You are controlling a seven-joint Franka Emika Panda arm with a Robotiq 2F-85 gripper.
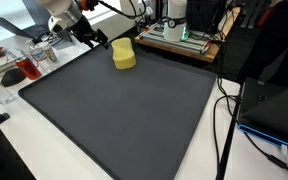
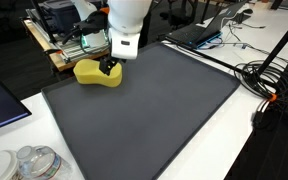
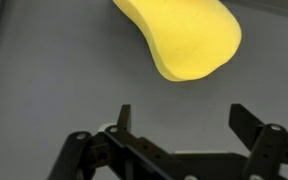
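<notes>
A dark grey mat [image 1: 124, 115] covers most of the white tabletop in both exterior views. On the mat, close to one corner, lies a yellow sponge [image 1: 124, 56], flat and curved like a bean. The gripper [image 3: 180, 112] hangs low over the same corner of the mat, just beside the sponge, fingers spread wide with nothing between them; the wrist view shows only bare mat there.

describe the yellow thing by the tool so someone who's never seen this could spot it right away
A big dark grey mat covers most of the white table. Near one edge of it, just in front of the open tool, lies a yellow sponge. Unlike the black tool and grey mat around it, it is bright yellow and thick, with a rounded bean-like outline.
</notes>
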